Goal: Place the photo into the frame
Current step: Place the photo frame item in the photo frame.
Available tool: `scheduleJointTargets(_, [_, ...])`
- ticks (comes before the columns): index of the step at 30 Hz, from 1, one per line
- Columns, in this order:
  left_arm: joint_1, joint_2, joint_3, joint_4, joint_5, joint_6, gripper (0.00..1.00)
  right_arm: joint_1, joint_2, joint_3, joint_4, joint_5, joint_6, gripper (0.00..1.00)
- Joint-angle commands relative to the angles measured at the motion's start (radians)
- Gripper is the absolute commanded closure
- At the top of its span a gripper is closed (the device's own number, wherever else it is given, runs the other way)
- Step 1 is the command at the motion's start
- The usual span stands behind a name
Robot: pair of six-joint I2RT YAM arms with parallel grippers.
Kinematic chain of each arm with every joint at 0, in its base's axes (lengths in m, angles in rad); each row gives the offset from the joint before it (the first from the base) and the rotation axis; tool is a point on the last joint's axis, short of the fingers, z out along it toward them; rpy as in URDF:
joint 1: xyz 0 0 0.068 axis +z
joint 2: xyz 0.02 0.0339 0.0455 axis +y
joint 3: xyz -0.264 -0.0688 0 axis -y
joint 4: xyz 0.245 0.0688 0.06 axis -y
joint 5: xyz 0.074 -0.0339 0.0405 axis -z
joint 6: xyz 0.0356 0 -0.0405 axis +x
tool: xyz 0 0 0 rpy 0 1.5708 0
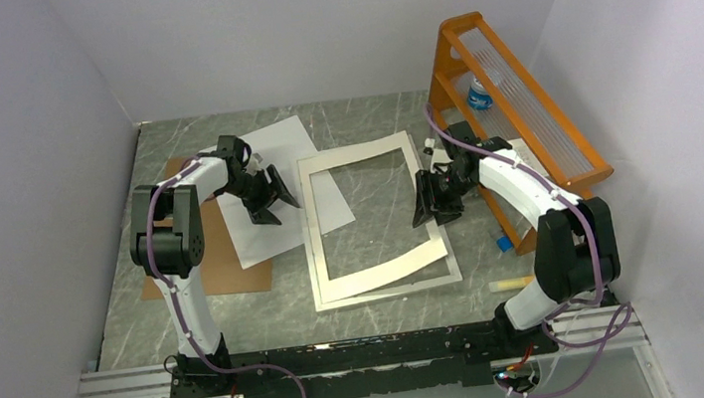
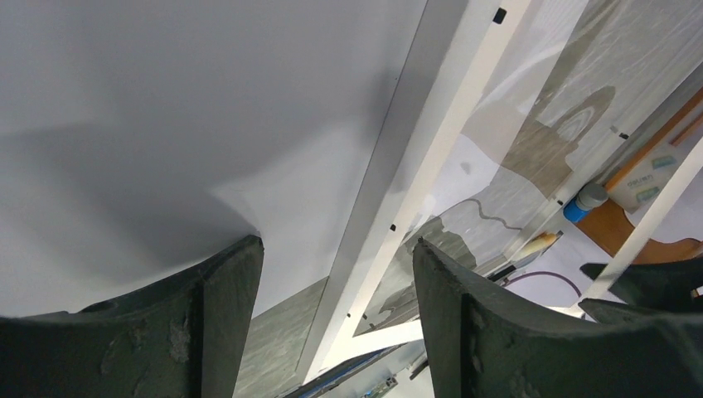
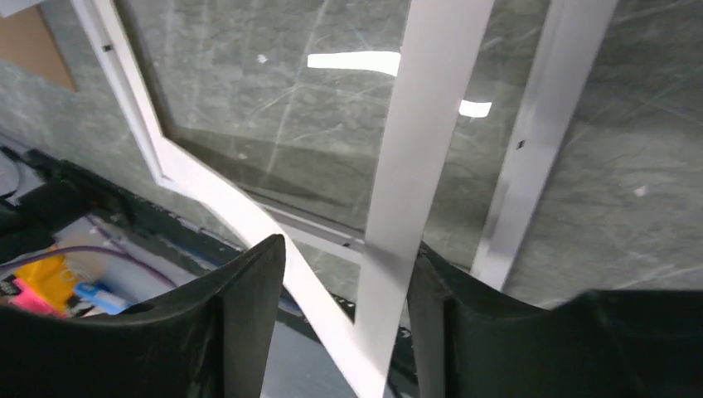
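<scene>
**Desk:** Containers first?

**Operator:** I am logging one orange rack (image 1: 439,64), standing at the right edge of the table (image 1: 271,313). It is holding one ribbed clear panel (image 1: 532,103), leaning, and one bottle (image 1: 481,94) with a blue label. One frame (image 3: 539,116) is lying flat mid-table, and one white card mat (image 1: 387,273) is lying skewed over it, its near strip bowing.

**Desk:** And the photo?

**Operator:** One photo (image 1: 269,168), white reverse up, is lying left of the frame, partly over one brown backing board (image 1: 206,266). Its right corner is crossing the frame's left rail; I am unable to tell whether over or under.

**Desk:** End effectors?

**Operator:** Two. The left end effector (image 1: 274,208) is hovering over the photo, fingers spread, gripping nothing. The right end effector (image 3: 346,249) is sitting at the mat's right strip. Its fingers are parted, with the strip running between them and a gap showing on one side: released.

**Desk:** Anything hard to make out?

**Operator:** Two small items by the rack's foot, one blue (image 1: 503,242) and one pale yellow (image 1: 515,284). I am failing to identify either.
</scene>
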Motion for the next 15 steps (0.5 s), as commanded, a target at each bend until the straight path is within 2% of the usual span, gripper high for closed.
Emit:
scheduleJointTargets(1, [-0.007,-0.014,0.024,-0.027,-0.018,-0.004,0.28,0.004,-0.02,0.045,-0.016,0.109,0.009,0.33])
scheduleJointTargets(3, [-0.007,-0.023,0.029,-0.04,-0.029,0.002,0.27,0.005,-0.033,0.059,-0.029,0.189,0.013,0.15])
scheduleJointTargets(5, [-0.007,-0.039,0.036,-0.055,-0.039,0.009,0.27,0.004,-0.044,0.07,-0.049,0.285,0.025,0.07])
scheduleJointTargets(8, [-0.007,-0.062,0.059,-0.092,-0.068,0.025,0.26,0.004,-0.048,0.093,-0.089,0.452,0.063,0.05])
scheduleJointTargets(10, [-0.006,-0.083,0.079,-0.123,-0.103,0.038,0.26,0.004,-0.062,0.104,-0.089,0.504,0.08,0.05])
scheduleJointTargets(13, [-0.003,-0.117,0.12,-0.175,-0.178,0.062,0.24,0.012,-0.095,0.112,-0.038,0.459,0.092,0.06])
scheduleJointTargets(15, [0.002,-0.135,0.147,-0.203,-0.219,0.076,0.23,0.02,-0.107,0.12,0.0,0.415,0.128,0.11])
